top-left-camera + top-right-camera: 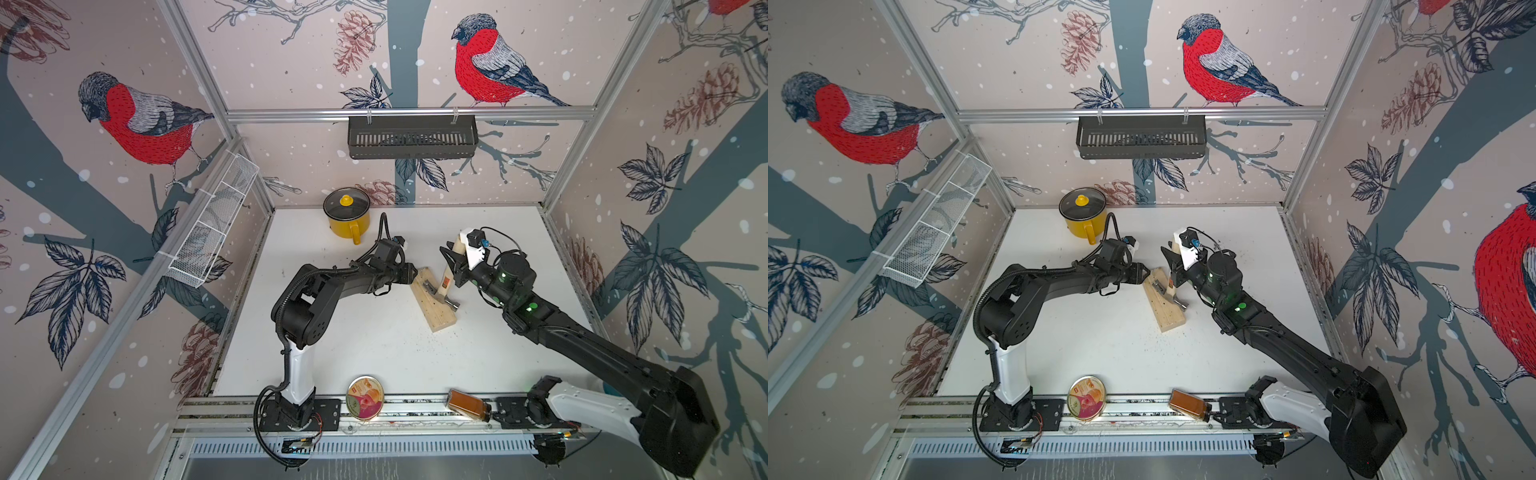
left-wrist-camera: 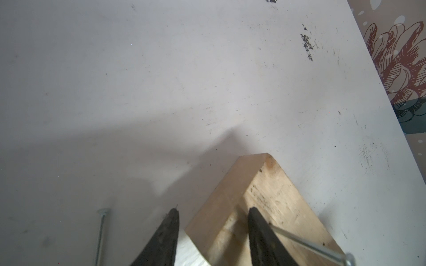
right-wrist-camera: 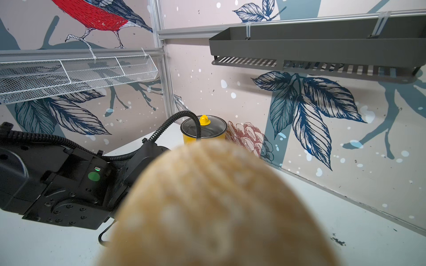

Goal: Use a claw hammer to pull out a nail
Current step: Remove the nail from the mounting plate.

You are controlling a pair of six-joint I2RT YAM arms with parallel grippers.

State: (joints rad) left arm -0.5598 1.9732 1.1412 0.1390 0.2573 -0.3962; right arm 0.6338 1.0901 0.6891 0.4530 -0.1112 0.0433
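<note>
A pale wooden block (image 1: 434,309) (image 2: 272,195) lies on the white table in both top views. The claw hammer (image 1: 448,279) (image 1: 1170,286) rests with its grey head on the block, its wooden handle rising toward the back wall. My right gripper (image 1: 455,266) is shut on that handle; the blurred handle butt (image 3: 212,207) fills the right wrist view and hides the fingers. My left gripper (image 1: 414,274) (image 2: 213,209) straddles the block's far end and is part open. A long silver nail (image 2: 311,246) slants up from the block's top beside one finger.
A loose nail (image 2: 101,232) lies on the table beside the left gripper. A yellow lidded pot (image 1: 347,218) stands at the back. A round tin (image 1: 365,397) and an amber jar (image 1: 467,405) sit on the front rail. A black shelf (image 1: 411,137) and a white wire basket (image 1: 212,224) hang on the walls.
</note>
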